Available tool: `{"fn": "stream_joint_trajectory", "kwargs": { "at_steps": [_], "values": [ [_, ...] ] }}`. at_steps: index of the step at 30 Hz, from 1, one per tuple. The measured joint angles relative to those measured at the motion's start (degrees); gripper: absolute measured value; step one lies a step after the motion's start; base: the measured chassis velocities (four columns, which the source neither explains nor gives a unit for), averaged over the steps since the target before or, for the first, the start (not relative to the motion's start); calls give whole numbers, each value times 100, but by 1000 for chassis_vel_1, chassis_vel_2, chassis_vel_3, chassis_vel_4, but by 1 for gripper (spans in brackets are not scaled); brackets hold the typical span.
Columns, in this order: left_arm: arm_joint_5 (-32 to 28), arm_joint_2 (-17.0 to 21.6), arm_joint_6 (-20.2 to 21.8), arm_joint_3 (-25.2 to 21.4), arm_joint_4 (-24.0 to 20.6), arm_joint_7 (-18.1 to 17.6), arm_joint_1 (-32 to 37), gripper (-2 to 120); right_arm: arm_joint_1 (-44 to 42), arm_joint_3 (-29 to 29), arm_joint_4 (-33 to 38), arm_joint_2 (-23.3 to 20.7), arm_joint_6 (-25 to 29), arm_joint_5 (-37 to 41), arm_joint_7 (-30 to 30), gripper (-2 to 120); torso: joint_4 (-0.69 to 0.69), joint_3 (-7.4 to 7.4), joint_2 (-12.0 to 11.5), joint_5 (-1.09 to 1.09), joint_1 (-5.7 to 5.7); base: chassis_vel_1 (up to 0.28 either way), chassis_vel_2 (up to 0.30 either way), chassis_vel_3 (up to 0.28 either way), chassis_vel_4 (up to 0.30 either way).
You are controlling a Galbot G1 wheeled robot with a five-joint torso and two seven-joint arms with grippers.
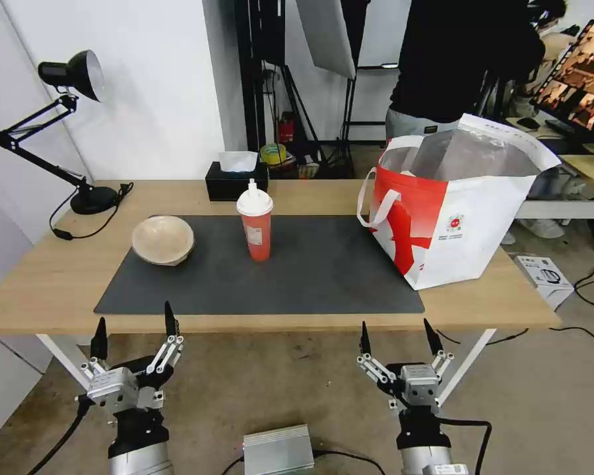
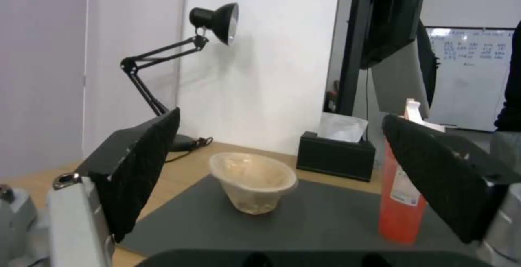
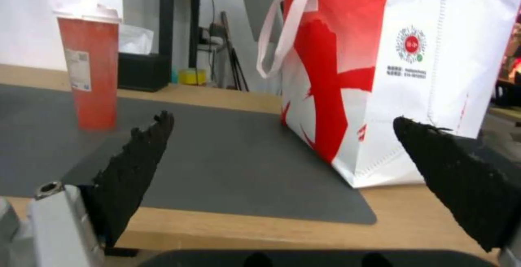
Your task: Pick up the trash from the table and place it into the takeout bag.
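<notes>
Both pincers, the left pincer (image 1: pixel 134 329) and the right pincer (image 1: pixel 398 338), are hovering released and empty just short of the near edge of the long light-wood table (image 1: pixel 53 277). On its dark grey rectangular mat (image 1: pixel 310 270), a beige paper-like bowl (image 1: pixel 163 239) is sitting near the mat's left end, with a red drink cup with white lid (image 1: pixel 255 222) standing upright beside it, apart. Open mat is lying between the cup and the large red-and-white takeout bag (image 1: pixel 442 218), which is standing open at the right end. Its small round logo's writing is too small to read.
</notes>
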Motion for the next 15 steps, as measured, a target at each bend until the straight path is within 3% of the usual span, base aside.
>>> {"fn": "stream_joint_trajectory", "kwargs": {
  "at_steps": [15],
  "values": [
    [15,-12,-2,11,5,-2,3,100,17,-39,-13,8,-114,-69,55,100,0,0,0,0,0,0,0,0,0]
  ]
}}
